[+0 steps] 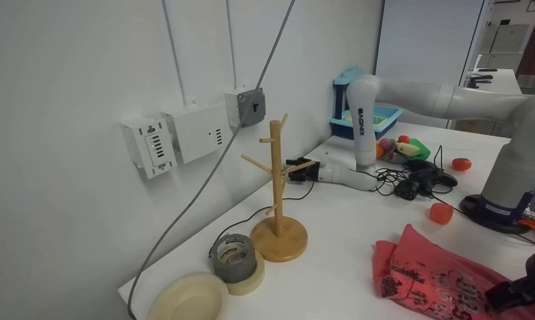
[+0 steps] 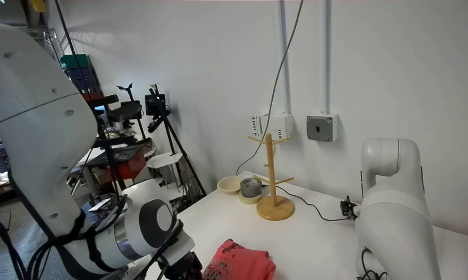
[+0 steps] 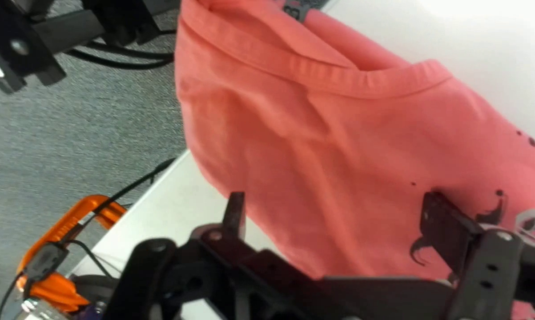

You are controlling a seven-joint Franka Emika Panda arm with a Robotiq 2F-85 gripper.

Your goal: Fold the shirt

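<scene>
The coral-red shirt [image 1: 432,275] lies wrinkled on the white table, with dark and pale print on it. It also shows in an exterior view [image 2: 243,266], cut off by the lower edge. In the wrist view the shirt [image 3: 303,146] shows its collar band near the top, and its left part reaches past the table edge over the grey floor. My gripper [image 3: 334,198] is open, its fingers wide apart with nothing held. One fingertip is over the printed cloth, the other by the shirt's edge. The gripper [image 1: 500,298] is low over the shirt; contact cannot be told.
A wooden peg stand [image 1: 278,240], tape rolls [image 1: 234,260] and a pale bowl [image 1: 189,300] stand along the wall side. An orange cup [image 1: 440,213] is near the shirt. A second grey arm [image 1: 507,178] and black cables [image 1: 420,180] lie behind. An orange tool [image 3: 58,253] shows by the table edge.
</scene>
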